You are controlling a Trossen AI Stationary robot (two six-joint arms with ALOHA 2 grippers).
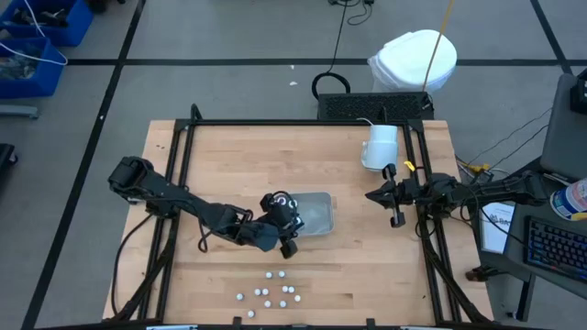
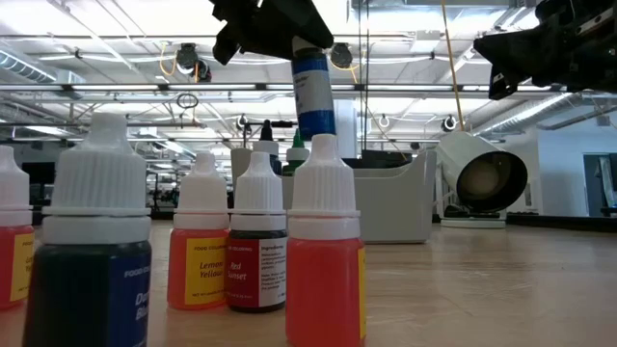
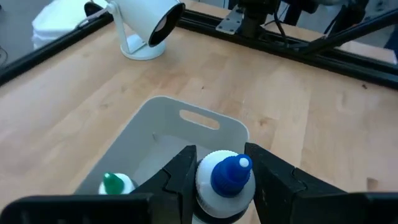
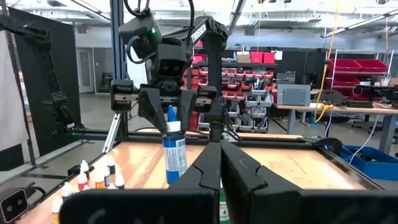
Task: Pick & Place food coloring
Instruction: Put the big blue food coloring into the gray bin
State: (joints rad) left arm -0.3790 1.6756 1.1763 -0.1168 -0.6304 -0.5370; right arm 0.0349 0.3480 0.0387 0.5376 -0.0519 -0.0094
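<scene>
My left gripper (image 3: 225,186) is shut on a white bottle (image 4: 175,152) that has a blue label and a blue nozzle. It holds the bottle over the near end of the grey tray (image 1: 316,213). A green-capped bottle (image 3: 112,183) lies inside the tray. Several small white-capped food coloring bottles (image 1: 272,293) stand on their bases near the table's front edge; they fill the foreground of the low view (image 2: 323,251). My right gripper (image 1: 371,195) waits shut at the table's right side, touching nothing. My left gripper pinches the bottle's top end (image 3: 205,186), just below the blue nozzle (image 3: 229,173), between its two fingers (image 4: 152,106). The fingers slant down from the table's left side. The bottle hangs nearly upright below them, nozzle up, clear of the table and tray.
A large white lamp stands at the back right of the table. Black frame rails (image 1: 183,165) run along the table's left, far and right sides. Bare wood lies between the tray and the small bottles.
</scene>
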